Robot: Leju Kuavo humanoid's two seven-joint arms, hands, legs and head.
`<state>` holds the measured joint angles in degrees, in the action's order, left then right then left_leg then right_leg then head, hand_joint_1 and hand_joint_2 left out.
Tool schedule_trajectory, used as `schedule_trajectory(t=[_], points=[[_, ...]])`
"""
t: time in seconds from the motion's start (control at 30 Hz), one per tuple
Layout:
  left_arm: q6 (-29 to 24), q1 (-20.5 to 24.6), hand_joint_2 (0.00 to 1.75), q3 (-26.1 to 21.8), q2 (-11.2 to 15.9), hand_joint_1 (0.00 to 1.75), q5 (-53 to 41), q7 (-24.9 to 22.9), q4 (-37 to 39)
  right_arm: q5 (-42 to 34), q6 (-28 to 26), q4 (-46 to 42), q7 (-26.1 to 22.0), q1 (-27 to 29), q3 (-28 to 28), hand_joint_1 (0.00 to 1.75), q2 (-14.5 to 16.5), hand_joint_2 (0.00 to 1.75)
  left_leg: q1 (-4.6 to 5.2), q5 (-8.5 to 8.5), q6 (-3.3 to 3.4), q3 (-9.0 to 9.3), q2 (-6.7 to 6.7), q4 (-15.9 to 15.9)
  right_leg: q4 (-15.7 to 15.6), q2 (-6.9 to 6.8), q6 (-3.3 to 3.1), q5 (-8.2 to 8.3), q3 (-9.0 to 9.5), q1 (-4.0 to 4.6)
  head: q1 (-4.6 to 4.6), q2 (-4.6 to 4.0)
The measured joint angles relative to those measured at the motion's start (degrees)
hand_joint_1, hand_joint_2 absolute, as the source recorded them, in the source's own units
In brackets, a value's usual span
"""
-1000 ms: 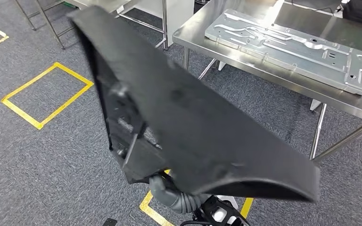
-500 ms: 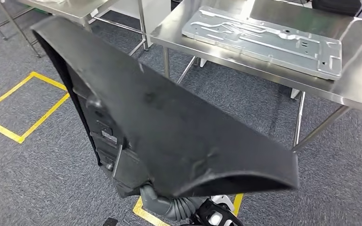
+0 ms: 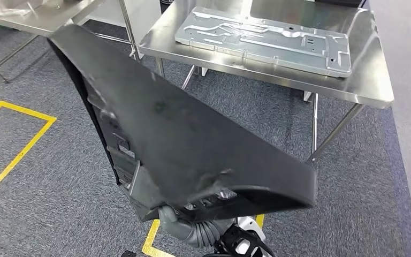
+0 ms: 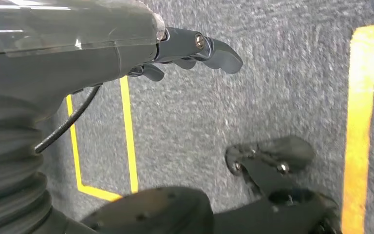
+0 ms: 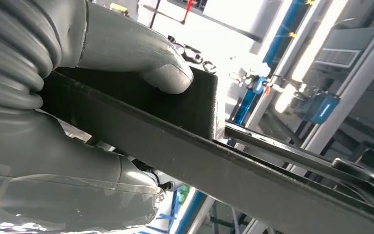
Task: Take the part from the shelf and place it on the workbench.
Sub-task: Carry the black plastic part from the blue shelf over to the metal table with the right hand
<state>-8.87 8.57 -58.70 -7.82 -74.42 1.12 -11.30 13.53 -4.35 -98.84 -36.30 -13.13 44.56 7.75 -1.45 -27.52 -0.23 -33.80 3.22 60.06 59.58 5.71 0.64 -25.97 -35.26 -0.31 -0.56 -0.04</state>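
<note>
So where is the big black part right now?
The big black part is up in the air in the middle of the head view, held by the right hand, over the grey carpet and in front of the steel workbench.

The large black part (image 3: 192, 139) is seen to be matt plastic, its broad face faintly scuffed and its underside ribbed. The desk (image 3: 374, 85) is made of brushed stainless steel with a dull sheen, and a stamped plate (image 3: 262, 40) of lighter, satin-finished metal is carried on it. The floor (image 3: 48, 198) is covered in grey, coarse-textured carpet marked with glossy yellow tape (image 3: 16, 155). The right hand (image 5: 141, 63) is sheathed in smooth grey rubber-like plastic behind a ribbed cover; the left hand (image 4: 195, 48) is finished in dark, slightly glossy plastic.
</note>
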Motion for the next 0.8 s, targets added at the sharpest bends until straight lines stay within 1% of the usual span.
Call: schedule_trajectory(t=[0.03, 0.07, 0.1, 0.13, 0.17, 0.2, 0.23, 0.27, 0.3, 0.33, 0.37, 0.4, 0.43, 0.47, 0.5, 0.53, 0.57, 0.6, 0.63, 0.67, 0.7, 0.73, 0.77, 0.8], points=[[0.01, 0.06, 1.75, 0.14, 0.01, 0.00, -0.04, -0.02, 0.00, -0.03, -0.13, 0.01, 0.01, 0.01, 0.01, 1.75, -0.07, 1.75, -0.02, 0.13, 0.37, 0.10, -0.49, -0.22, 0.15, -0.15, 0.34, -0.05, -0.06, -0.05, 0.00, 0.00], [0.02, 0.15, 1.75, 0.26, 0.00, 0.00, -0.10, -0.02, 0.00, -0.05, -0.28, 0.01, 0.02, -0.02, 0.01, 1.75, -0.14, 1.75, -0.10, 0.24, 0.78, 0.25, -0.98, -0.44, 0.86, -0.95, 0.67, -0.51, -0.37, 0.01, -0.14, 0.00], [0.04, 0.27, 1.75, 0.37, -0.03, 0.00, -0.18, -0.01, 0.00, -0.09, -0.45, 0.01, 0.03, -0.06, 0.01, 1.75, -0.19, 1.75, -0.19, 0.34, 1.11, 0.40, -1.51, -0.67, 2.64, -2.14, 0.96, -1.55, -1.21, 0.01, -0.27, 0.00], [0.07, 0.34, 1.75, 0.46, -0.04, 0.00, -0.30, -0.01, 0.00, -0.13, -0.61, 0.01, 0.05, -0.08, 0.01, 1.75, -0.25, 1.75, -0.11, 0.33, 1.36, 0.51, -2.08, -0.76, 5.49, -3.55, 1.21, -3.02, -2.59, -0.02, -0.42, 0.00], [0.09, 0.33, 1.75, 0.52, -0.04, 0.00, -0.41, -0.02, 0.00, -0.17, -0.74, 0.03, 0.07, -0.11, 0.01, 1.75, -0.32, 1.75, -0.03, 0.28, 1.54, 0.56, -2.67, -0.79, 9.08, -4.56, 1.45, -4.65, -4.49, -0.08, -0.55, 0.00], [0.11, 0.27, 1.75, 0.57, -0.03, 0.00, -0.49, -0.04, 0.00, -0.21, -0.86, 0.06, 0.09, -0.09, 0.01, 1.75, -0.41, 1.75, 0.05, 0.21, 1.61, 0.57, -3.29, -0.79, 12.52, -4.99, 1.61, -5.91, -6.37, -0.22, -0.55, 0.00], [0.13, 0.22, 1.75, 0.64, -0.02, 0.00, -0.55, -0.06, 0.00, -0.25, -0.99, 0.09, 0.13, -0.05, 0.01, 1.75, -0.54, 1.75, 0.11, 0.13, 1.64, 0.61, -3.89, -0.78, 14.65, -5.20, 1.70, -6.29, -7.63, -0.33, -0.55, 0.00], [0.13, 0.20, 1.75, 0.70, -0.01, 0.00, -0.57, -0.09, 0.00, -0.30, -1.15, 0.12, 0.15, -0.02, 0.01, 1.75, -0.67, 1.75, 0.14, 0.04, 1.62, 0.68, -4.45, -0.78, 14.82, -5.33, 1.70, -5.63, -7.89, -0.40, -0.55, 0.00], [0.14, 0.24, 1.75, 0.75, -0.01, 0.00, -0.60, -0.10, 0.00, -0.34, -1.37, 0.14, 0.17, -0.01, 0.01, 1.75, -0.78, 1.75, 0.17, -0.07, 1.57, 0.82, -4.94, -0.78, 12.77, -5.52, 1.57, -4.04, -6.93, -0.42, -0.56, 0.00], [0.14, 0.29, 1.75, 0.79, -0.02, 0.00, -0.62, -0.13, 0.00, -0.40, -1.59, 0.13, 0.19, 0.00, 0.01, 1.75, -0.85, 1.75, 0.20, -0.21, 1.48, 1.03, -5.38, -0.79, 9.04, -5.99, 1.28, -1.96, -5.01, -0.34, -0.56, 0.00], [0.15, 0.31, 1.75, 0.82, -0.05, 0.00, -0.64, -0.17, 0.00, -0.48, -1.77, 0.13, 0.19, -0.01, 0.01, 1.75, -0.89, 1.75, 0.28, -0.37, 1.32, 1.22, -5.71, -0.79, 5.09, -6.68, 0.93, -0.47, -2.92, -0.12, -0.56, 0.00], [0.16, 0.33, 1.75, 0.84, -0.08, 0.00, -0.67, -0.23, 0.00, -0.57, -1.93, 0.12, 0.20, -0.01, 0.01, 1.75, -0.90, 1.75, 0.36, -0.52, 1.07, 1.37, -5.95, -0.79, 1.99, -7.28, 0.53, 0.53, -1.30, 0.17, -0.55, 0.00], [0.17, 0.36, 1.75, 0.86, -0.10, 0.00, -0.69, -0.31, 0.00, -0.72, -2.09, 0.11, 0.21, 0.01, 0.01, 1.75, -0.91, 1.75, 0.43, -0.66, 0.79, 1.49, -6.17, -0.82, 0.20, -7.70, 0.16, 0.84, -0.40, 0.46, -0.54, 0.00], [0.17, 0.38, 1.75, 0.87, -0.14, 0.00, -0.71, -0.38, 0.00, -0.88, -2.29, 0.12, 0.22, 0.05, 0.01, 1.75, -0.93, 1.75, 0.47, -0.74, 0.47, 1.59, -6.37, -0.90, -0.31, -7.77, -0.10, 0.63, -0.20, 0.69, -0.53, 0.00], [0.17, 0.45, 1.75, 0.87, -0.16, 0.00, -0.73, -0.43, 0.00, -1.03, -2.49, 0.12, 0.23, 0.11, 0.01, 1.75, -0.96, 1.75, 0.49, -0.77, 0.14, 1.76, -6.61, -1.05, -0.45, -7.52, -0.38, 0.69, -0.22, 0.79, -0.54, 0.00], [0.17, 0.52, 1.75, 0.88, -0.17, 0.00, -0.72, -0.46, 0.00, -1.21, -2.66, 0.12, 0.26, 0.18, 0.01, 1.75, -0.98, 1.75, 0.45, -0.92, -0.15, 1.94, -6.70, -1.10, -0.79, -7.29, -0.67, 0.79, 0.01, 0.61, -0.51, 0.00], [0.17, 0.56, 1.75, 0.89, -0.17, 0.00, -0.72, -0.48, 0.00, -1.39, -2.76, 0.13, 0.32, 0.22, 0.01, 1.75, -1.00, 1.75, 0.44, -1.32, -0.40, 1.94, -6.36, -0.73, -1.26, -7.09, -0.98, 0.93, 0.32, 0.42, -0.50, 0.00], [0.16, 0.56, 1.75, 0.90, -0.17, 0.00, -0.69, -0.52, 0.00, -1.68, -2.79, 0.14, 0.54, 0.21, 0.01, 1.75, -1.00, 1.75, 0.41, -2.28, -0.58, 1.45, -5.74, 0.63, -1.73, -6.93, -1.32, 1.10, 0.66, 0.23, -0.44, 0.00], [0.16, 0.50, 1.75, 0.90, -0.15, 0.00, -0.66, -0.60, 0.00, -2.06, -2.79, 0.21, 0.89, 0.21, 0.01, 1.75, -0.99, 1.75, 0.36, -3.74, -0.69, 0.32, -4.97, 3.20, -2.07, -6.78, -1.59, 1.21, 0.96, 0.07, -0.39, 0.00], [0.15, 0.37, 1.75, 0.89, -0.15, 0.00, -0.62, -0.70, 0.00, -2.56, -2.70, 0.38, 1.30, 0.20, -0.02, 1.75, -0.98, 1.75, 0.35, -5.44, -0.77, -1.40, -4.28, 6.71, -2.15, -6.62, -1.81, 1.17, 1.05, 0.15, -0.36, 0.00], [0.13, 0.21, 1.75, 0.89, -0.14, 0.00, -0.59, -0.80, 0.00, -3.21, -2.50, 0.66, 1.69, 0.21, -0.07, 1.75, -0.98, 1.75, 0.33, -6.90, -0.84, -3.34, -3.94, 10.43, -2.11, -6.40, -1.96, 1.12, 1.06, 0.21, -0.32, 0.00], [0.12, 0.05, 1.75, 0.88, -0.14, 0.00, -0.56, -0.87, 0.00, -3.86, -2.23, 1.03, 1.91, 0.23, -0.14, 1.75, -0.98, 1.75, 0.33, -7.51, -0.95, -4.85, -3.80, 13.07, -2.04, -6.13, -2.02, 1.03, 1.08, 0.27, -0.33, 0.00], [0.10, -0.06, 1.75, 0.88, -0.14, 0.00, -0.56, -0.91, 0.00, -4.50, -1.91, 1.44, 2.00, 0.25, -0.26, 1.75, -0.98, 1.75, 0.32, -7.04, -1.02, -5.54, -3.75, 13.87, -1.92, -5.86, -2.03, 0.91, 1.09, 0.29, -0.32, 0.00], [0.09, -0.12, 1.75, 0.88, -0.14, 0.00, -0.56, -0.92, 0.00, -5.10, -1.65, 1.81, 1.99, 0.24, -0.38, 1.75, -0.97, 1.75, 0.29, -5.47, -1.07, -5.13, -3.75, 12.42, -1.72, -5.59, -1.96, 0.76, 1.13, 0.27, -0.32, 0.00]])
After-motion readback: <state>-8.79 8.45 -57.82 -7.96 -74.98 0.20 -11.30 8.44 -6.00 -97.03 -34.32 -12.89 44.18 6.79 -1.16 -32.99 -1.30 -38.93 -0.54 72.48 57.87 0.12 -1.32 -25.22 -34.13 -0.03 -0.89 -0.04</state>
